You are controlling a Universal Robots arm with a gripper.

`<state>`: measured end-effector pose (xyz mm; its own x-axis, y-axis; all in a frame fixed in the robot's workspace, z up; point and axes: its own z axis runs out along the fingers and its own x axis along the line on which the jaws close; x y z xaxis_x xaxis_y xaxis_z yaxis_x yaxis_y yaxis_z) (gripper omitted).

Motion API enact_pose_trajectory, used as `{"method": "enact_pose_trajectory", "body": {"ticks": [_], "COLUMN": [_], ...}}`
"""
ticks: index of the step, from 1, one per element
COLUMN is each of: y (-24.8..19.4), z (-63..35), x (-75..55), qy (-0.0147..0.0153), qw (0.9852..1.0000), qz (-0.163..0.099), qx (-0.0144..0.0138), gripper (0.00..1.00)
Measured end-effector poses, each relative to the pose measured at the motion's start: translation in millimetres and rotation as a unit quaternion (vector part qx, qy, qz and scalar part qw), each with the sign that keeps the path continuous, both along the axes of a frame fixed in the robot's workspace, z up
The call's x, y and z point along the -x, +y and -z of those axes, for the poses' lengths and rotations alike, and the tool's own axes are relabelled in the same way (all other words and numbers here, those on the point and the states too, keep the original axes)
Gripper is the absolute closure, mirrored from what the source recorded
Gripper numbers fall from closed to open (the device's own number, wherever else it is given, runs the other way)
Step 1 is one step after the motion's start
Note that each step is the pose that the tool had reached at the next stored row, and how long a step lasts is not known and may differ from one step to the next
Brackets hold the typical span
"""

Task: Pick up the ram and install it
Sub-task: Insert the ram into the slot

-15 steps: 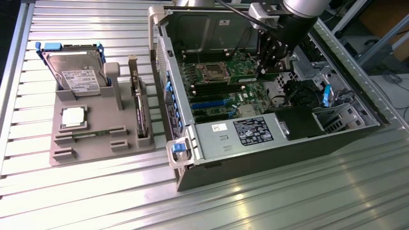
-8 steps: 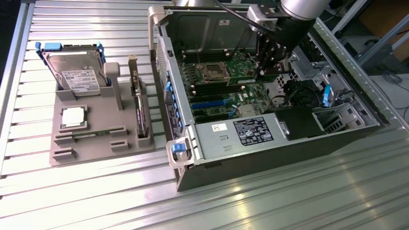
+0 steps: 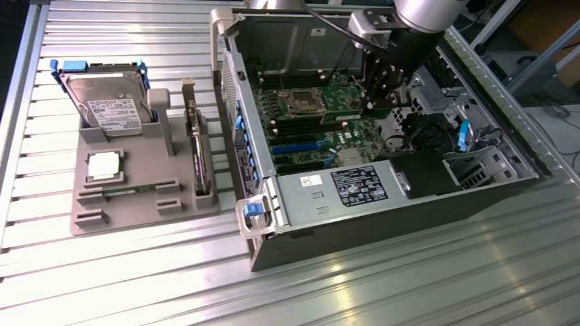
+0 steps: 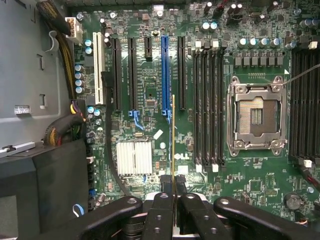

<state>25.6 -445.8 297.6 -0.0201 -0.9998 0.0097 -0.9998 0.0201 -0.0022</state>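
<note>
Claw: fingers clamped together on the ram, held edge-on above the motherboard.
Ram's long axis: runs parallel to the black memory slots.
Offset: slots lie just beside the ram, toward the processor socket.
Open room: computer case walls surround the arm; the heatsink is near.

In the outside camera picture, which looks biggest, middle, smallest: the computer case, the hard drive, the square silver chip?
1. Computer case
2. Hard drive
3. Square silver chip
</note>
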Motion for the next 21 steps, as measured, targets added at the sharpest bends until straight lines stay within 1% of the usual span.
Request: {"method": "enact_pose_trajectory", "body": {"ticks": [21], "y": [0.0], "z": [12.8], "x": [0.2], "qy": [0.0], "qw": [1.0], "qz": [0.0], "qx": [0.0], "gripper": [0.88]}}
